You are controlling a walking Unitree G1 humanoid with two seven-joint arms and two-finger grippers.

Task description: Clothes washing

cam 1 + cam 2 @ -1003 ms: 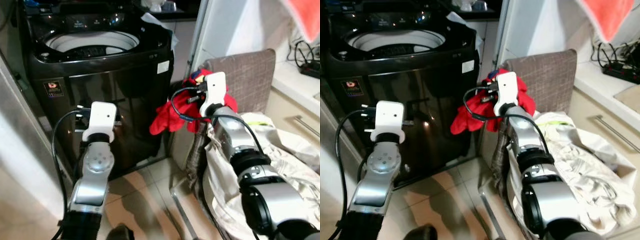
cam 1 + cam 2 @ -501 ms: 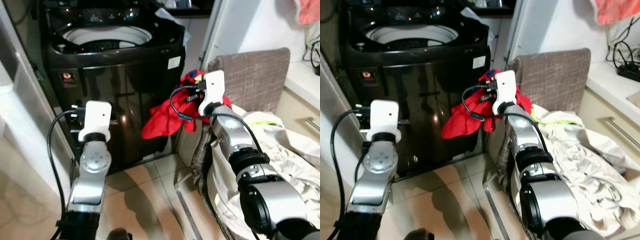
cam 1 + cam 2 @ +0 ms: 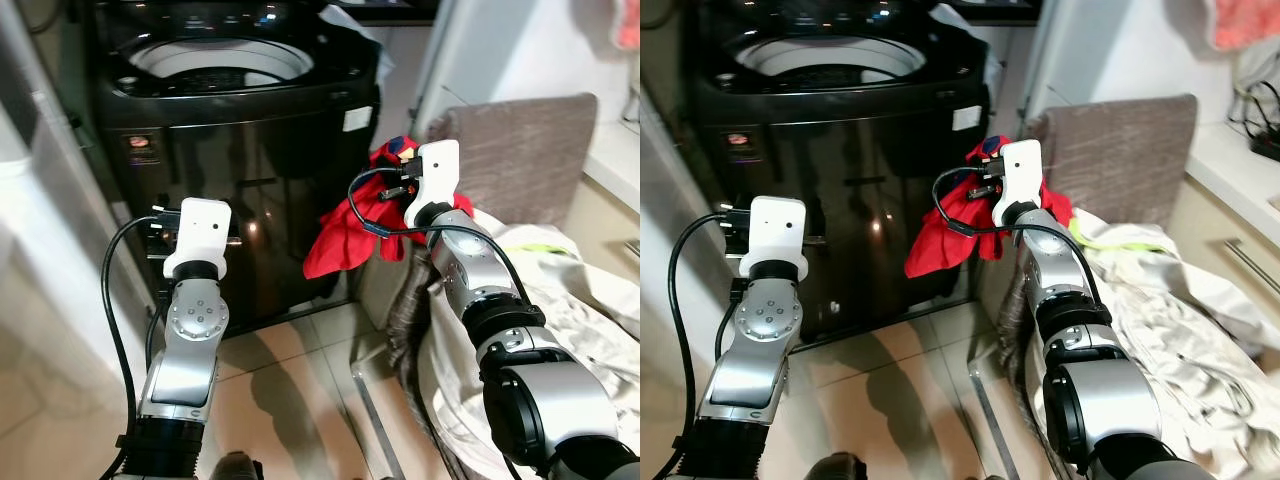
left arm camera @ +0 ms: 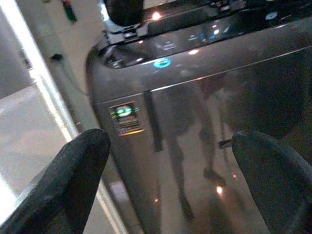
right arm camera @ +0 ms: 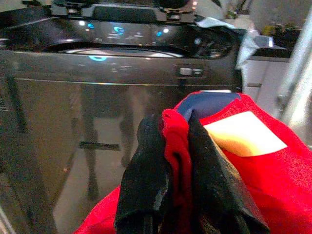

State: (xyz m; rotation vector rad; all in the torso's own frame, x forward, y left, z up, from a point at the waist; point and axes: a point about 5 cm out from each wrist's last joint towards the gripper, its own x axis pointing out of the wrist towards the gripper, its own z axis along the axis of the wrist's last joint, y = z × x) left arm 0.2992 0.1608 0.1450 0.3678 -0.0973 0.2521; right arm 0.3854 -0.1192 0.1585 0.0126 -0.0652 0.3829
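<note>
pinching a fold of the red garment [image 5: 273, 180], the right claw [image 5: 170, 161] holds it in the air just beside the front of the washing machine [image 3: 250, 170], below the rim of the open drum [image 3: 215, 60]. judged from its hanging folds, the garment is soft, light and limp; it should drape and swing, so a bunched fold near its middle is the best hold, as a loose edge may slip or trail. the left claw [image 4: 170, 165] is spread wide and empty, facing the machine's dark front panel. count: one red garment in the claw, one washing machine, one heap of pale laundry [image 3: 560, 300] at the robot's right, one grey chair back [image 3: 520, 150].
</note>
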